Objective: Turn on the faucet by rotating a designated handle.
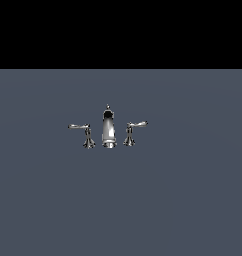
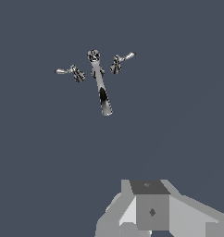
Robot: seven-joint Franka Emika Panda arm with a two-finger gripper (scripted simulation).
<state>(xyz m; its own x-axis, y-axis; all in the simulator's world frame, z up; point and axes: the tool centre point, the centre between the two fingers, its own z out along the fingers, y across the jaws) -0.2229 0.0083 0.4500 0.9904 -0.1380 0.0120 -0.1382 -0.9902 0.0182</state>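
Standing unmarked: faucet [image 1: 108, 128], handle [image 1: 134, 129].

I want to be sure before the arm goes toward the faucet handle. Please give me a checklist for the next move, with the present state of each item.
1. Target found: the handle with the lever tilted slightly up, on the exterior view's right of the spout. Ok.
2. Not confused with the other handle, whose lever is level. Ok.
3. Faucet in the wrist view: whole set visible, handle at. Ok.
4. Claw at the handle: far away, no contact. Not ok.
5. Claw open or shut: fingertips together at the bottom of the wrist view. Shut.
6. Path to the handle: nothing seen between them in the wrist view. Ok.
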